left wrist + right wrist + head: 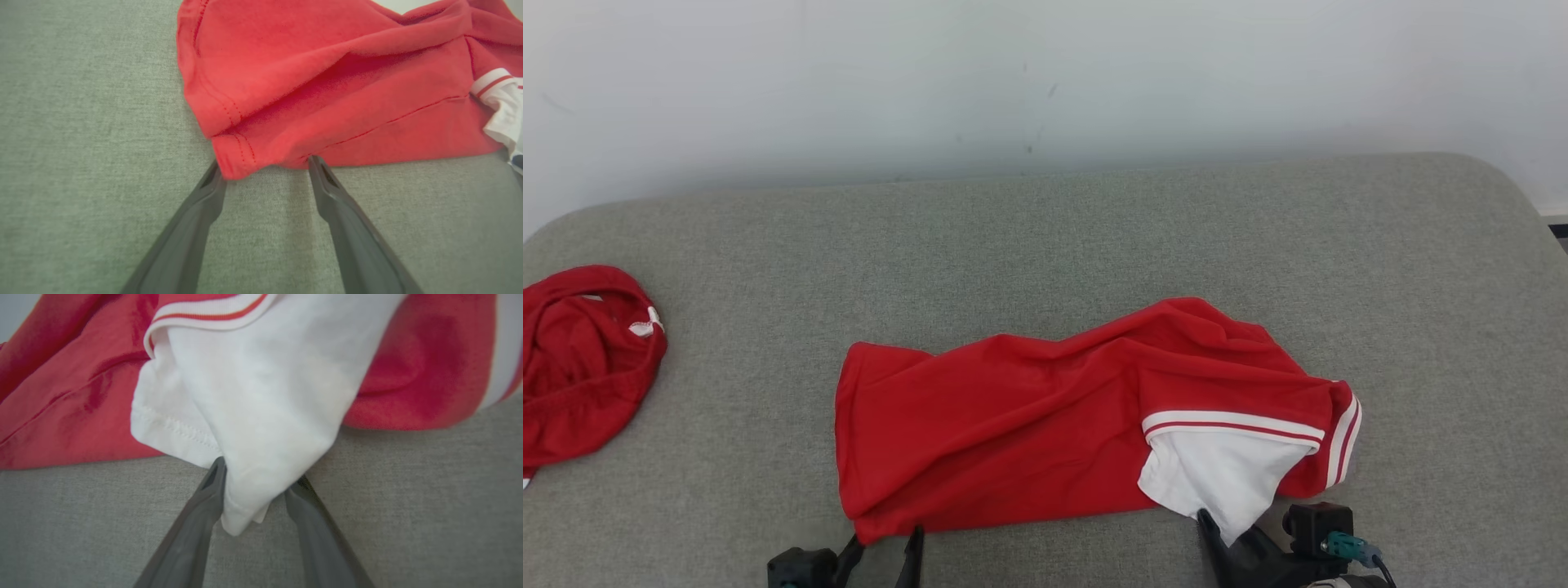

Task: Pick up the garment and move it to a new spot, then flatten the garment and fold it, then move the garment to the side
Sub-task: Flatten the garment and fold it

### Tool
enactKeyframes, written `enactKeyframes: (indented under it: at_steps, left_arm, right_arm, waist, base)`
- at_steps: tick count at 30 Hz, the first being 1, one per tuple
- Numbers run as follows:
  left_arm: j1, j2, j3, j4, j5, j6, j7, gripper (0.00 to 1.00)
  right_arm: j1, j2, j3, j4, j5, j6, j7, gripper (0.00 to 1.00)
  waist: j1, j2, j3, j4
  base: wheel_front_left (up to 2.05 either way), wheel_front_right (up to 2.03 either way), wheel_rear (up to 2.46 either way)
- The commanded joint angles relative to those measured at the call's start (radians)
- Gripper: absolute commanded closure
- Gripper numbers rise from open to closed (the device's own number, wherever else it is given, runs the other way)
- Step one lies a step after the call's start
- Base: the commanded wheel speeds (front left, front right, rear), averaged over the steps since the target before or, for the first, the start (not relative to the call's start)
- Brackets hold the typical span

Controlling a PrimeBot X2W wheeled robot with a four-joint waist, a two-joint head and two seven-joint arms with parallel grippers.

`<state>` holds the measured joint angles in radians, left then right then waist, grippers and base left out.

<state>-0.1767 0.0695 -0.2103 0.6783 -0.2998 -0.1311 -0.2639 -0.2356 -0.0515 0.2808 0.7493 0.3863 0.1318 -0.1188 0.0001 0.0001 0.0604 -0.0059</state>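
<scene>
Half flat at best. In the head view, found the garment point(1013, 425) rumpled at the centre of the grey cushion point(1094, 237), with a second red heap point(580, 367) off at 9 o'clock. Spotted the left claw point(886, 535) at 7 o'clock of the garment and the right claw point(1229, 527) at 5 o'clock.

In the left wrist view, saw its jaws wide apart, straddling the stitched hem corner point(233, 163) and gripping nothing.

In the right wrist view, saw that claw's jaws partly apart around the white sleeve point(265, 396) tip, not yet pinched.

Judged it best to bite deep past both double-stitched hems, then pull outward evenly. Soft, limp knit, likely to slip.
</scene>
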Motion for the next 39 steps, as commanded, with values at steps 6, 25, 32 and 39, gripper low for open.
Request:
enactKeyframes:
  at_steps: [6, 25, 32, 39]
  left_arm:
    - [-0.002, 0.007, -0.001, -0.037, 0.01, 0.001, -0.001, 0.63]
    - [0.016, 0.116, -0.059, -0.319, -0.217, 0.001, -0.001, 1.0]
    - [-0.107, 0.194, -0.116, -0.429, -0.414, 0.001, 0.051, 1.0]
    - [-0.4, 0.2, -0.085, -0.454, -0.743, 0.001, 0.239, 1.0]
  right_arm:
    - [-0.01, 0.001, 0.012, 0.028, 0.001, -0.003, 0.0, 1.0]
    - [0.028, -0.037, -0.092, -0.373, 0.055, -0.003, 0.099, 1.0]
    - [-0.031, -0.088, -0.148, -0.646, 0.093, -0.002, 0.279, 1.0]
    - [-0.306, -0.139, -0.161, -0.696, 0.187, -0.002, 0.464, 1.0]
  waist:
    - [-0.0001, -0.0001, -0.001, 0.001]
    - [-0.0001, -0.0001, -0.012, -0.012]
    - [-0.0001, -0.0001, 0.032, -0.029]
    - [-0.0001, -0.0001, 0.19, -0.063]
  base:
    - [0.0, 0.0, 0.0]
    - [0.0, 0.0, 0.0]
    - [0.0, 0.0, 0.0]
    - [0.0, 0.0, 0.0]
